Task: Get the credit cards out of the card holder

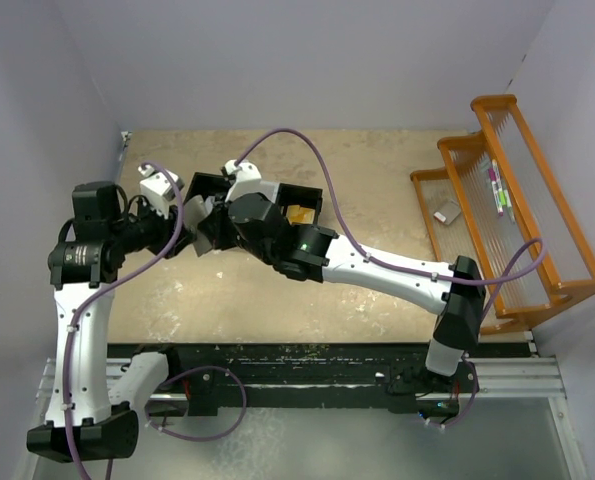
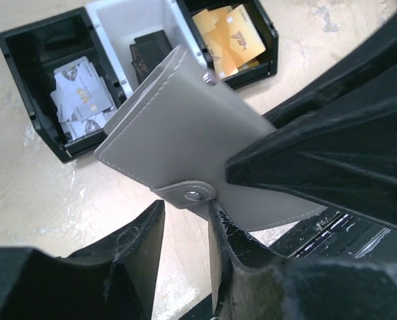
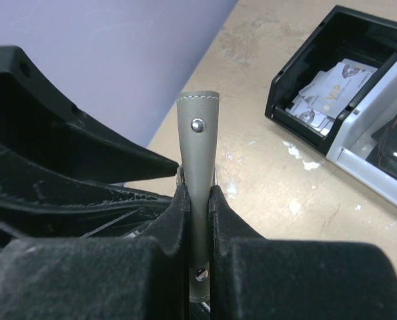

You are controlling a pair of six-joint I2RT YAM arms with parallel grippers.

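- Grey card holder (image 2: 185,133), folded shut, stands on edge between the fingers of the right pincer (image 3: 198,190), which is clamped tight on it. A small metal stud (image 3: 197,124) on the holder shows just above those fingertips.
- Left pincer (image 2: 187,210): its two fingers stand a narrow way apart, with bare table (image 2: 38,193) showing in the gap.
- The holder's snap tab (image 2: 193,195) lies right at the mouth of the left pincer, just at the fingertips. Whether the tips touch the tab cannot be told.
- The holder's broad flat face spreads out beyond the left pincer's tips, tilted. The right pincer's black fingers come in on it from the left pincer's right side.
- Past the holder, further ahead of the left pincer, a three-compartment tray (image 2: 108,40) sits on the table.
- Silver-white cards (image 2: 78,93) lie in the tray's black compartment, ahead and to the left of the left pincer.
- Black cards (image 2: 151,50) lie in the white middle compartment, straight ahead and partly hidden behind the holder's top edge.
- Orange-gold cards (image 2: 228,37) lie in the black compartment ahead and to the right.
- Seen from the right pincer, the tray lies ahead and to the right, well apart from its fingertips.
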